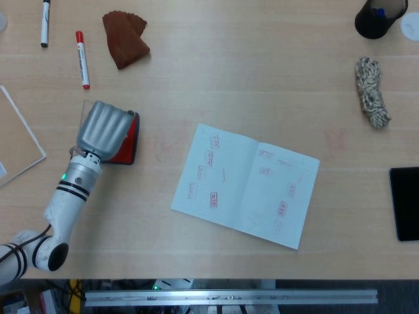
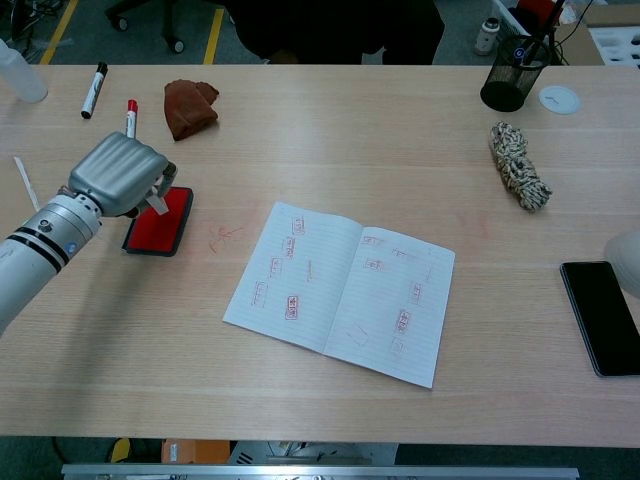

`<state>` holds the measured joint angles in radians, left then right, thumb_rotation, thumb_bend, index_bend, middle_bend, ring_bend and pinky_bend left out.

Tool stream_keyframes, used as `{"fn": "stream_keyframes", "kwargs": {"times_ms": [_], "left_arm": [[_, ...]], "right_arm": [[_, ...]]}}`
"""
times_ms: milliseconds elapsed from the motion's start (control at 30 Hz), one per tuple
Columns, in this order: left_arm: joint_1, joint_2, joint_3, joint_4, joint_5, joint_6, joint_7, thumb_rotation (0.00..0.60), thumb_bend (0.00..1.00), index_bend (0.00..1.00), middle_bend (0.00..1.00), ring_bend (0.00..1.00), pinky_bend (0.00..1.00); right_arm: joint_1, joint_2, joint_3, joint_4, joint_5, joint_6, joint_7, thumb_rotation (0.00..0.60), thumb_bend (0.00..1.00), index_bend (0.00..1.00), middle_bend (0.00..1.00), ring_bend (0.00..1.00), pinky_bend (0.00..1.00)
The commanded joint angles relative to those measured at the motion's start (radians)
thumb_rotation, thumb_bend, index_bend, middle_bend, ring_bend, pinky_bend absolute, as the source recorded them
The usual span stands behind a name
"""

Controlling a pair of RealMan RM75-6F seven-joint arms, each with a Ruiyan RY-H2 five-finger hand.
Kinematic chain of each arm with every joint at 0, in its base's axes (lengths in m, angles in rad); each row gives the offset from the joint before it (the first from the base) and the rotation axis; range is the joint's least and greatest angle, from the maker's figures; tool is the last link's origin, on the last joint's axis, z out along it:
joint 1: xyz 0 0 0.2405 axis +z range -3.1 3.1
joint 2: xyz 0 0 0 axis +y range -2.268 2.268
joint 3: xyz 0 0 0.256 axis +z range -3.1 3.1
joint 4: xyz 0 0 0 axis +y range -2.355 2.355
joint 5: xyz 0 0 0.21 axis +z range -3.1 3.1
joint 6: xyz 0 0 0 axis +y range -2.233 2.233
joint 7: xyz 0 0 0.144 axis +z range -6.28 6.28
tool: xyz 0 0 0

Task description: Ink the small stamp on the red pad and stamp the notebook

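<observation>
We see the left hand (image 2: 118, 172) poised over the red pad (image 2: 160, 222) at the left of the tabletop (image 2: 330, 130), its silver back turned to both cameras. In the chest view its fingers curl around the small stamp (image 2: 156, 201), a pale tab poking out below them toward the red ink surface; whether the stamp touches the ink we cannot tell. In the head view the hand (image 1: 105, 129) covers most of the pad (image 1: 129, 139) and hides the stamp entirely.

The notebook (image 2: 340, 290) lies open and slightly askew at the centre of the tabletop, well apart from the pad, its lined pages dotted with faint red marks too small to read.

Of the right hand (image 2: 628, 258) we see only a pale sliver at the right edge of the chest view, just above a black phone (image 2: 600, 317); how its fingers lie we cannot tell. A brown cloth (image 2: 188, 106), a red marker (image 2: 130, 116) and a black marker (image 2: 94, 90) lie beyond the pad, a bundled speckled rope (image 2: 518, 165) and a dark pen cup (image 2: 510, 78) to the far right.
</observation>
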<state>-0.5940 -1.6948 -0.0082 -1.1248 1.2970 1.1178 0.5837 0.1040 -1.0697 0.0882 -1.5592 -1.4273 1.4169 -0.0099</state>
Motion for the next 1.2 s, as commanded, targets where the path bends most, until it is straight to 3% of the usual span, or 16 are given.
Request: {"fn": "stream_keyframes", "kwargs": {"times_ms": [33,1200], "left_arm": [[-0.001,-0.008,-0.003,0.015,0.005,-0.009,0.005,0.600,0.28,0.62,1.00,1.00,1.00],[-0.014,-0.046,-0.040,0.046,-0.006,-0.085,0.058,0.600,0.28,0.62,1.00,1.00,1.00]], "right_arm": [[-0.001,0.000,0.000,-0.001,0.002,0.001,-0.001,0.600,0.26,0.31,0.38,0.31,0.42],[-0.011,-0.001,0.001,0.002,0.012,0.008,-0.001,0.600,0.26,0.31,0.38,0.31,0.42]]}}
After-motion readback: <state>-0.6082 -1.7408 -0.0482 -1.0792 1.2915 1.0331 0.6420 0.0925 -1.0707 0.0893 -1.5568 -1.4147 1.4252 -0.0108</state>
